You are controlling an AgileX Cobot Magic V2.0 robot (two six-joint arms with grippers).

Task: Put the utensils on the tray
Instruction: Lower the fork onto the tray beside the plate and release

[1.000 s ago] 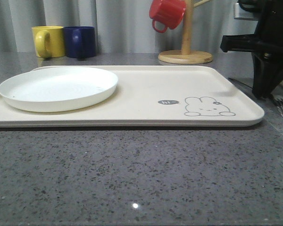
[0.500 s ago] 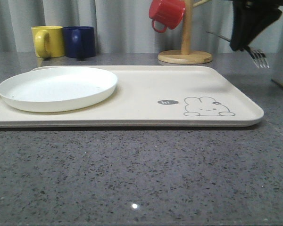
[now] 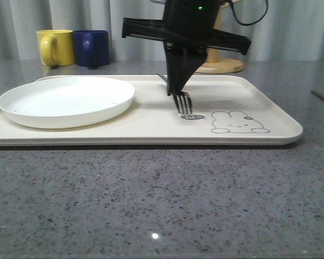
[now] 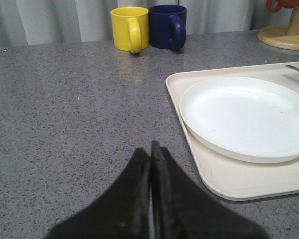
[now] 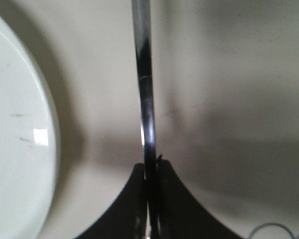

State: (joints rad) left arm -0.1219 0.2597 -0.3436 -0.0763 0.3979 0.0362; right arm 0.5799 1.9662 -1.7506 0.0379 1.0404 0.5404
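Note:
My right gripper (image 3: 176, 89) is shut on a silver fork (image 3: 183, 104) and holds it over the middle of the cream tray (image 3: 259, 102). The tines point down, at or just above the tray next to the rabbit drawing (image 3: 238, 122). In the right wrist view the fork's handle (image 5: 145, 99) runs out from between the shut fingers (image 5: 164, 199) above the tray (image 5: 229, 99). My left gripper (image 4: 150, 149) is shut on nothing, over the bare table left of the tray (image 4: 224, 174). A thin metal piece (image 3: 322, 98) lies on the table at the far right.
A round white plate (image 3: 65, 100) takes up the tray's left part. Behind the tray stand a yellow mug (image 3: 55, 47), a dark blue mug (image 3: 92, 48) and a wooden mug tree's base (image 3: 224, 66). The grey stone table (image 3: 151, 199) stretches in front.
My right gripper lifted the fork from the table right of the tray, carried it left and lowered it over the tray's middle. The left gripper shows no earlier frame.

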